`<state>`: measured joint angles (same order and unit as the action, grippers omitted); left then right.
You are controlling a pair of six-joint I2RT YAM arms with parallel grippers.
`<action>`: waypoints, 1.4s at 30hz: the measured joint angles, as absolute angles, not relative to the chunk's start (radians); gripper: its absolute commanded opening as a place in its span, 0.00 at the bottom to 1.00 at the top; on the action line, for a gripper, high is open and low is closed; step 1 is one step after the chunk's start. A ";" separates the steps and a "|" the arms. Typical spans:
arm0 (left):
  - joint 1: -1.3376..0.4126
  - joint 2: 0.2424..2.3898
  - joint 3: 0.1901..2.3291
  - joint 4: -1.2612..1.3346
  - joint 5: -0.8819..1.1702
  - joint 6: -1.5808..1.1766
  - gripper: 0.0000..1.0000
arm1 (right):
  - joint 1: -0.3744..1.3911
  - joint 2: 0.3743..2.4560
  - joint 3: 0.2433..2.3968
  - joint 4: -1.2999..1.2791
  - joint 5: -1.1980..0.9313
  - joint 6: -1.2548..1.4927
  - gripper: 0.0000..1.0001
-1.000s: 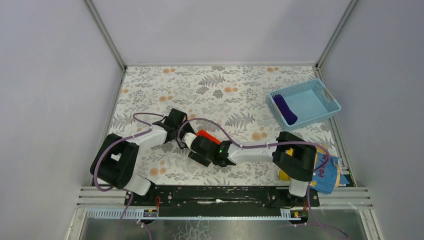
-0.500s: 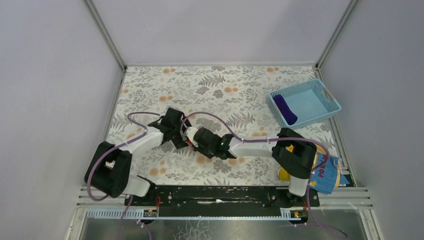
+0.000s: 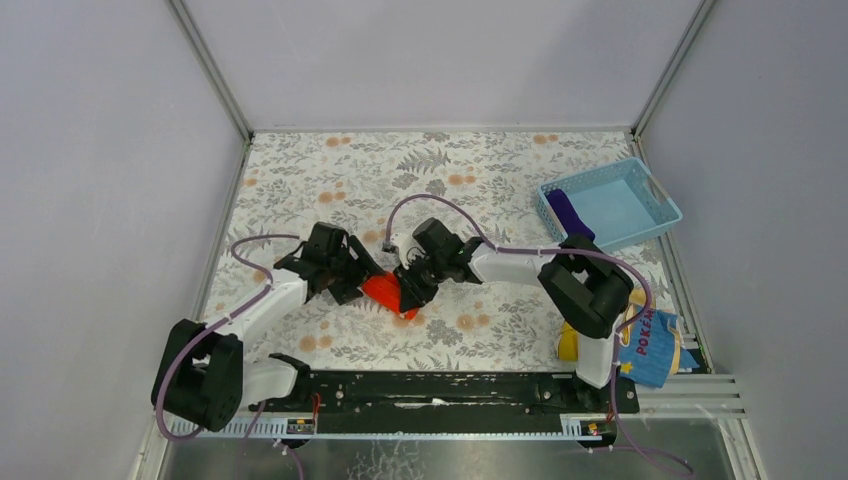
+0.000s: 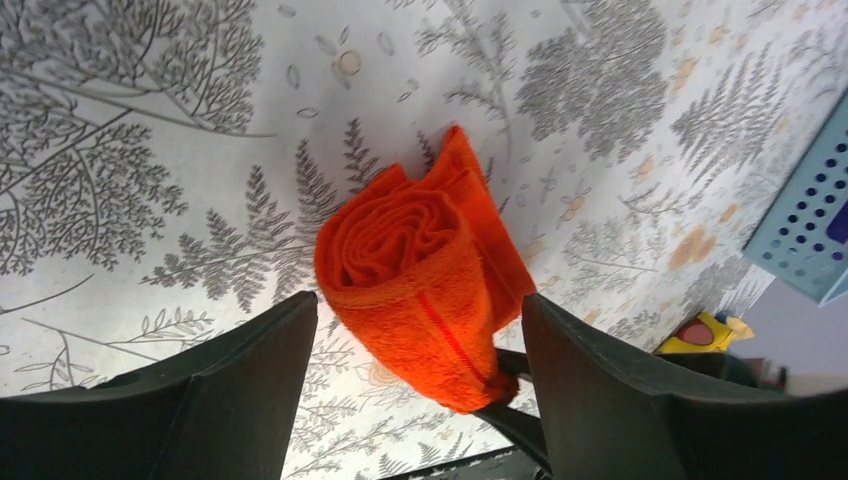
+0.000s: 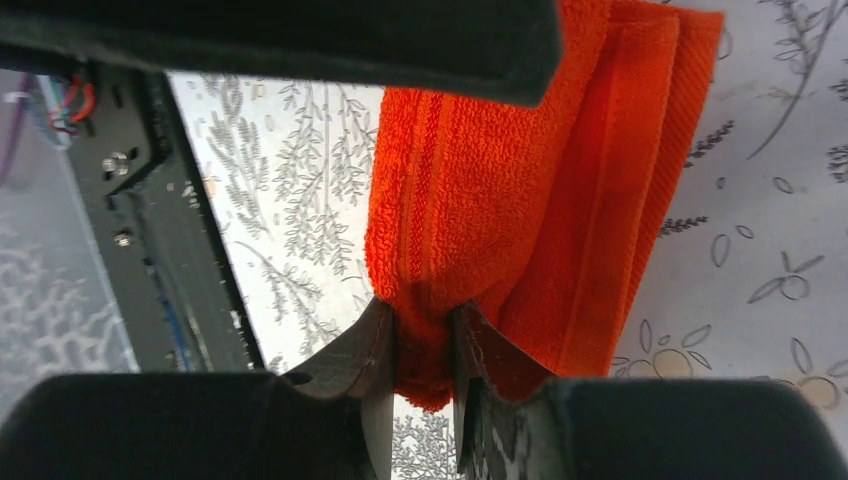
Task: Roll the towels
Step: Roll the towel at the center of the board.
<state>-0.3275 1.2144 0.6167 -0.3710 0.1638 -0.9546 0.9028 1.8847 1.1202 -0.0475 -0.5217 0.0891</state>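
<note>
A bench (image 3: pixel 480 170) covered in a grey fern print with orange blossoms is filling the floor between plain grey walls. A blue perforated basket (image 3: pixel 625 205) is sitting at its far right, turned at an angle. A yellow-and-blue lettered cloth (image 3: pixel 655 345) is lying at the near right corner, with a small yellow object (image 3: pixel 568 347) peeking out just beside it. A black rail (image 3: pixel 440 388) is running along the near edge.

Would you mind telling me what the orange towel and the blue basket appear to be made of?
The orange towel looks like terry cotton: matte, looped pile with a woven band. The blue basket seems moulded plastic, smooth, with perforated walls.
</note>
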 measured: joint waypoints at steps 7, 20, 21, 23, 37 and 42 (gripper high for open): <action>-0.334 1.216 0.577 -0.370 0.189 -0.967 0.69 | 0.826 1.943 1.122 -0.002 -0.720 0.201 0.19; -0.371 1.346 0.609 -0.305 0.187 -0.970 0.50 | 0.725 2.042 1.074 0.190 -0.958 0.424 0.22; -0.376 1.364 0.620 -0.295 0.185 -0.968 0.48 | 0.720 2.043 1.069 0.198 -0.963 0.436 0.23; -0.387 1.398 0.640 -0.283 0.179 -0.966 0.43 | 0.714 2.044 1.064 0.203 -0.963 0.450 0.28; -0.413 1.476 0.674 -0.245 0.176 -0.948 0.39 | 0.772 1.781 1.028 -0.054 -0.525 0.295 0.66; -0.413 1.481 0.680 -0.249 0.176 -0.940 0.40 | 0.970 1.670 1.043 -0.153 -0.135 0.177 0.70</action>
